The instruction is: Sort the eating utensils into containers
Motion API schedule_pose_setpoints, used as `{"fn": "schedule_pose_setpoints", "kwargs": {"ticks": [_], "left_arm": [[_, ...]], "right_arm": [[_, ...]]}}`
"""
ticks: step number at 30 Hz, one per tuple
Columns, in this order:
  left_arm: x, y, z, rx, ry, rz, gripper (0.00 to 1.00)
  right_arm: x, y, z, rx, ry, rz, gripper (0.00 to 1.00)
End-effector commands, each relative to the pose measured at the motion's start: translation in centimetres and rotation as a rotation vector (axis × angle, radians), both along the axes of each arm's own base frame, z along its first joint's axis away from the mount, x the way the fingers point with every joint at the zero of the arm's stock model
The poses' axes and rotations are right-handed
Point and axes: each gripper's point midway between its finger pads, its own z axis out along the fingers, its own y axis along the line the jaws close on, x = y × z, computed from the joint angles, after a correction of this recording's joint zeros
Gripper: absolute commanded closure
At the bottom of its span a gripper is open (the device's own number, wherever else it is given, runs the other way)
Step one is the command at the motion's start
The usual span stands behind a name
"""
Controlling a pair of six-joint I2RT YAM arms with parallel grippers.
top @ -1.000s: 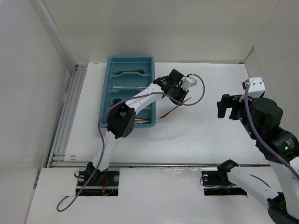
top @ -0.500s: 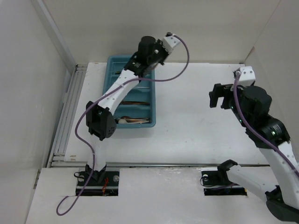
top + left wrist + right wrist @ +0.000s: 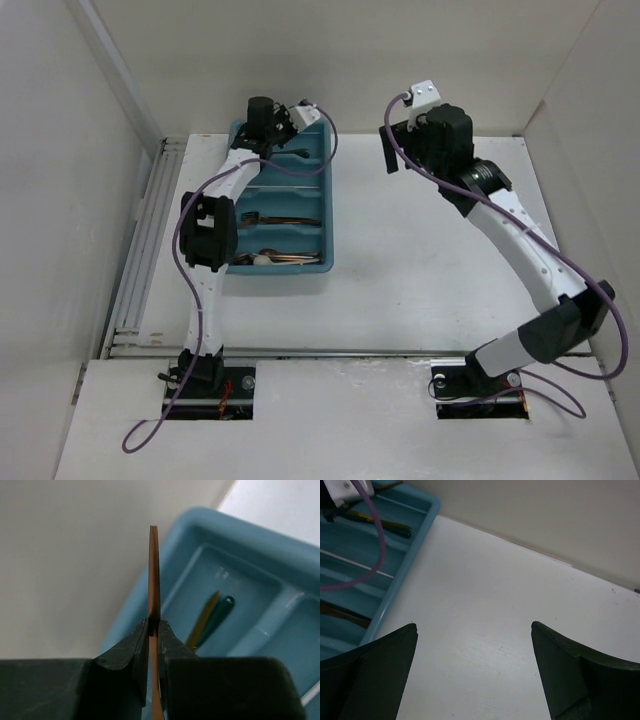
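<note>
Copper utensil (image 3: 154, 580) is pinched edge-on at the very tips of the left gripper (image 3: 154, 630). Jaws are pressed tight on it, and one end pokes forward past them; can't tell which end.

- Risk 1: the grip is thin and right at the tips, so the piece can pivot or slide out.
- Risk 2: it hangs over the far edge of the teal tray (image 3: 260, 545), close to the wall (image 3: 75, 555). Released here, it may hit the rim or drop outside.
- Risk 3: the far compartment holds a green-handled gold piece (image 3: 220, 612), just right of the jaws. Other copper pieces (image 3: 290, 220) lie in nearer compartments, so a wrong slot is possible.

Right gripper (image 3: 474, 627) is spread wide and holds nothing. It's over the table (image 3: 495, 580), with the tray off to its left.
</note>
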Motion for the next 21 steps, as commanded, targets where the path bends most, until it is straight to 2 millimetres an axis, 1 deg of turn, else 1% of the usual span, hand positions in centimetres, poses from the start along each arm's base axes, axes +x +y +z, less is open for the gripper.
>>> {"fn": "schedule_pose_setpoints", "kwargs": {"ticks": [1, 2, 3, 4, 5, 6, 7, 8, 9, 10, 11, 12, 13, 14, 15, 16, 17, 18, 19, 20, 21], "left_arm": [[0.6, -1.3, 1.0, 0.021, -0.105, -0.074, 1.00], [1.1, -0.7, 0.0, 0.030, -0.104, -0.066, 1.00], [1.2, -0.7, 0.2, 0.029, -0.113, -0.066, 1.00], [1.3, -0.4, -0.9, 0.037, -0.100, -0.049, 0.97], [1.5, -0.2, -0.7, 0.039, -0.112, -0.034, 0.86], [1.7, 0.1, -0.8, 0.026, -0.116, -0.012, 0.73], [2.0, 1.1, -0.7, -0.005, -0.106, 0.041, 0.57], [2.1, 1.3, 0.2, -0.030, -0.114, 0.063, 0.42], [2.4, 2.3, 1.6, -0.056, -0.139, 0.094, 0.32], [2.5, 2.4, 1.8, -0.074, -0.141, 0.108, 0.32], [2.6, 3.5, 3.3, -0.110, -0.156, 0.153, 0.27], [2.6, 3.8, 4.3, -0.135, -0.173, 0.181, 0.22], [2.5, 4.3, 6.8, -0.172, -0.219, 0.212, 0.16], [2.4, 5.4, 8.2, -0.200, -0.241, 0.280, 0.14], [1.8, 5.9, 10.9, -0.282, -0.260, 0.322, 0.14], [1.4, 6.6, 12.2, -0.330, -0.268, 0.368, 0.14], [1.0, 7.3, 13.6, -0.383, -0.277, 0.417, 0.13], [0.6, 9.7, 15.2, -0.437, -0.299, 0.530, 0.11], [-0.1, 10.5, 16.4, -0.494, -0.297, 0.580, 0.11], [-1.3, 12.9, 18.3, -0.595, -0.268, 0.660, 0.10], [-2.2, 14.9, 19.0, -0.643, -0.255, 0.746, 0.10]], "right_arm": [[1.5, 0.8, 4.8, 0.038, -0.117, 0.038, 0.00], [2.0, 1.0, 4.4, 0.034, -0.108, 0.038, 0.00], [2.0, 1.0, 4.1, 0.030, -0.099, 0.038, 0.00], [2.2, 1.3, 4.4, 0.034, -0.102, 0.050, 0.00], [2.0, 1.3, 4.6, 0.034, -0.102, 0.050, 0.00], [2.0, 1.3, 4.6, 0.034, -0.102, 0.050, 0.00], [1.9, 1.2, 4.7, 0.031, -0.095, 0.050, 0.00], [1.8, 1.1, 4.3, 0.025, -0.081, 0.050, 0.00], [1.8, 0.9, 4.3, 0.022, -0.082, 0.040, 0.00], [1.3, 0.7, 4.7, 0.023, -0.084, 0.039, 0.00], [1.1, 0.7, 4.5, 0.032, -0.078, 0.037, 0.00], [0.8, 0.5, 4.1, 0.028, -0.070, 0.037, 0.00], [0.0, 0.2, 4.5, 0.049, -0.071, 0.031, 0.00], [-0.3, -0.1, 4.8, 0.058, -0.077, 0.017, 0.00], [-1.4, -0.8, 4.8, 0.063, -0.066, 0.005, 0.00], [-1.9, -1.6, 5.1, 0.073, -0.065, -0.018, 0.00], [-2.5, -2.0, 4.8, 0.090, -0.047, -0.038, 0.00], [-3.0, -3.4, 5.1, 0.096, -0.046, -0.092, 0.00], [-3.9, -4.8, 4.0, 0.081, 0.000, -0.141, 0.00], [-5.3, -6.2, 4.4, 0.101, -0.001, -0.185, 0.00], [-6.2, -7.4, 4.3, 0.097, 0.009, -0.222, 0.00]]}}
